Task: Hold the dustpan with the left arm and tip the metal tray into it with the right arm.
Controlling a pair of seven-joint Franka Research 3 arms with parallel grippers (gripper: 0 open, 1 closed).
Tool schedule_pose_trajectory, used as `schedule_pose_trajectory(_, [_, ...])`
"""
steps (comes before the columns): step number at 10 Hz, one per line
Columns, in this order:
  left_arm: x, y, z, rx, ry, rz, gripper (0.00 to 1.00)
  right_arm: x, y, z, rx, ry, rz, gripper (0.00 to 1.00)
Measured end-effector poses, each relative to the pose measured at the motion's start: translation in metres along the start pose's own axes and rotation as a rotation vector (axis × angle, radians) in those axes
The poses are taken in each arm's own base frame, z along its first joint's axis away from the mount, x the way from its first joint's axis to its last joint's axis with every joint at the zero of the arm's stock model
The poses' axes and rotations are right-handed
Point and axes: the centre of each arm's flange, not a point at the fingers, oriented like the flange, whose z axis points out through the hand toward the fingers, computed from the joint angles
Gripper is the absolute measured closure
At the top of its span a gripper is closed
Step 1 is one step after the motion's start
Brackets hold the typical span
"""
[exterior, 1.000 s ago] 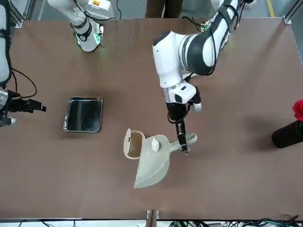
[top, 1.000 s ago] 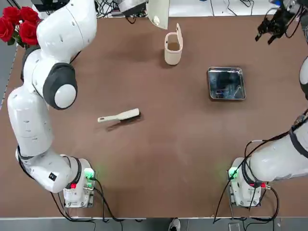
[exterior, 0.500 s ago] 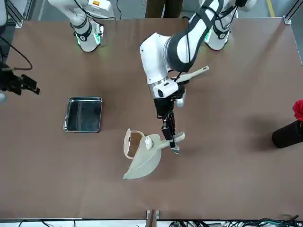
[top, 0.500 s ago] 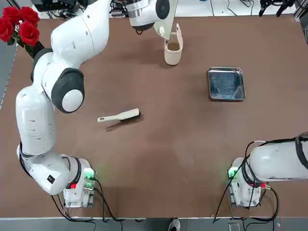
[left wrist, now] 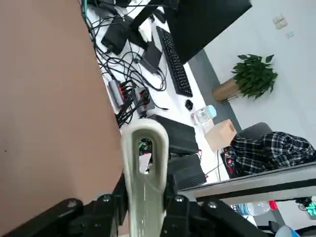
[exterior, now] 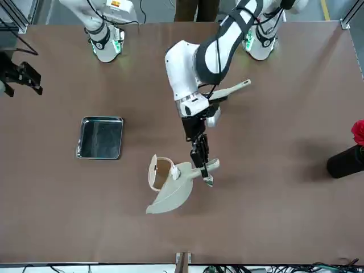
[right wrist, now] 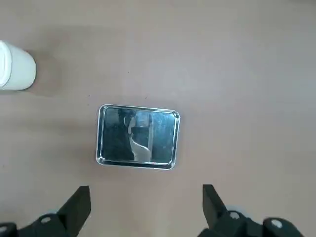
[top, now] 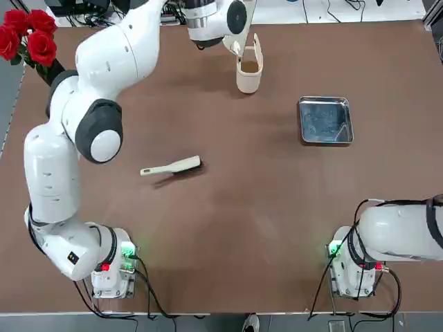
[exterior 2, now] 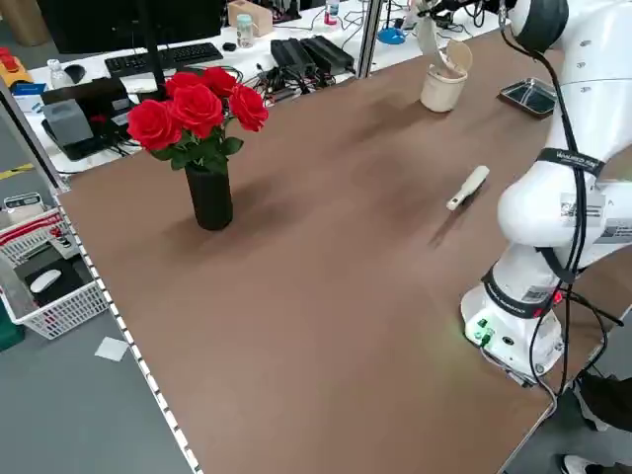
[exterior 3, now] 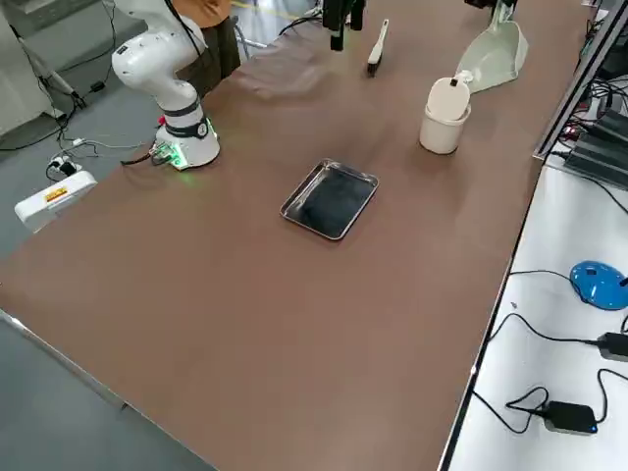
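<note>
The left gripper (exterior: 201, 169) is clamped on the dustpan (exterior: 170, 193) handle, holding it aloft beside the lidded bin (exterior: 158, 172), while the right gripper (right wrist: 146, 210), fingers spread, hovers high above the untouched metal tray (right wrist: 138, 137) lying flat on the table (top: 277, 207), so grasping and tipping remain.

Overhead, front, two sides, wrists.
</note>
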Motion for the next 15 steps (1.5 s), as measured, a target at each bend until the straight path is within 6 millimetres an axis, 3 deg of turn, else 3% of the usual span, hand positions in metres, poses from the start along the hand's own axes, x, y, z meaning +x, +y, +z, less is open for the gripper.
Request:
schedule_pose_trajectory(4, [-0.016, -0.004, -0.015, -0.041, -0.005, 0.03, 0.68, -0.002, 0.017, 0.013, 0.044, -0.033, 0.039, 0.0])
schedule_pose_trajectory(9, [-0.023, -0.01, -0.008, -0.079, 0.021, 0.1, 0.68, 0.004, 0.025, 0.023, 0.045, -0.026, 0.072, 0.0])
schedule_pose_trajectory(15, [-0.029, -0.009, -0.014, -0.119, 0.032, 0.169, 0.68, 0.011, 0.021, 0.019, 0.041, 0.023, 0.065, 0.0])
